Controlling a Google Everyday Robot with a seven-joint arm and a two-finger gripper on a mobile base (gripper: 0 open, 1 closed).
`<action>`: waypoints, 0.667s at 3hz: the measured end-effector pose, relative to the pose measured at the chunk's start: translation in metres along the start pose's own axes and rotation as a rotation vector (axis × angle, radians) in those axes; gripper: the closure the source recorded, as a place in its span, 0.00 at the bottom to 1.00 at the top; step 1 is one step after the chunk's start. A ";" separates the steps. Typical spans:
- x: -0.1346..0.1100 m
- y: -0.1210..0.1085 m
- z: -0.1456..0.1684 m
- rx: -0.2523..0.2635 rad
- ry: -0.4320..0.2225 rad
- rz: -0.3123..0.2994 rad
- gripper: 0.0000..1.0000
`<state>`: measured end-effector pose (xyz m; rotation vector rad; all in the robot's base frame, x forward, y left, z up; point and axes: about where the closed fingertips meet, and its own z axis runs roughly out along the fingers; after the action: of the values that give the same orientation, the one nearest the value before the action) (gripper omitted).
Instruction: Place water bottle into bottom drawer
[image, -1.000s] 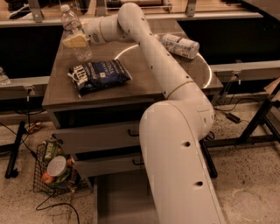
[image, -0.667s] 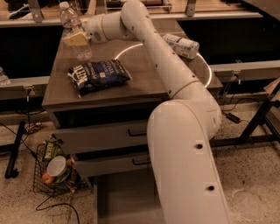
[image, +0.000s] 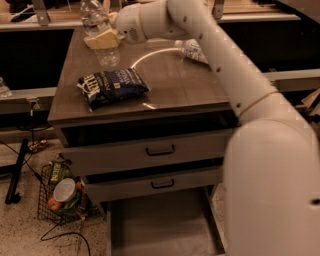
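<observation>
Clear ribbed plastic catches the light at the desk's (image: 175, 90) far left corner: that is the water bottle (image: 95, 17), held upright above the desk top. From where I stand, the gripper (image: 99, 38) is clamped on it at about mid-height, with one tan finger (image: 107, 39) lying across the bottle's near side. The robot's thick white arm (image: 225, 75) reaches to it over the desk's right half from the near right.

Near the middle of the desk's left half lies a dark blue snack bag (image: 112, 86), flat and apart from the water bottle. Toward the desk's far right side a second bottle (image: 192, 50) with a white printed label lies on its side, partly behind the arm, with a pale line (image: 150, 54) curving across the desk top beside it.

Under the desk top sit two upper drawers (image: 160, 150) with black bar handles. Below them, at the desk's foot, the bottom drawer (image: 160, 225) is pulled out toward me, its grey floor showing. A wire basket (image: 47, 210) holding a white bowl and other items stands on the floor off the desk's left front corner.
</observation>
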<state>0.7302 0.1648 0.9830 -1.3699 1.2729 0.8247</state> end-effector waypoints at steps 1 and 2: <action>-0.012 0.027 -0.067 0.026 -0.016 0.019 1.00; 0.002 0.024 -0.098 0.065 0.002 0.039 1.00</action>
<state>0.6919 0.0729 0.9965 -1.2978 1.3200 0.8018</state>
